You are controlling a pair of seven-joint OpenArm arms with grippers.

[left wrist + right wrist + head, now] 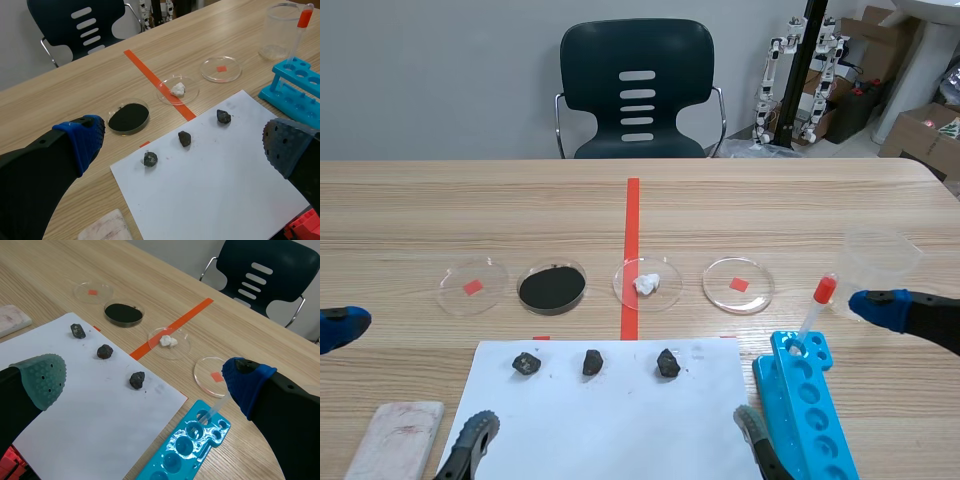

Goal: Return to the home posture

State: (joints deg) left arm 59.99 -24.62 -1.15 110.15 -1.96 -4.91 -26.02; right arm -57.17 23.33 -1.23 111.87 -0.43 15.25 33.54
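Observation:
My left gripper (408, 385) hangs open low at the table's near left, its blue pad out to the side and its grey pad by the paper's corner. In the left wrist view the left gripper (185, 145) has its fingers wide apart and holds nothing. My right gripper (817, 365) is open at the near right, straddling the blue tube rack (775, 385). The right gripper (145, 380) in its own view is empty too. Between the arms lies a white paper sheet (620, 430) with three dark rocks (592, 362) in a row.
Several petri dishes (738, 285) line up beyond the paper, one with black powder (552, 287), one with a white lump (647, 284). A red-capped tube (817, 305) stands in the rack, a clear beaker (880, 255) behind it. A white block (395, 440) lies near left. A chair (637, 90) stands across the table.

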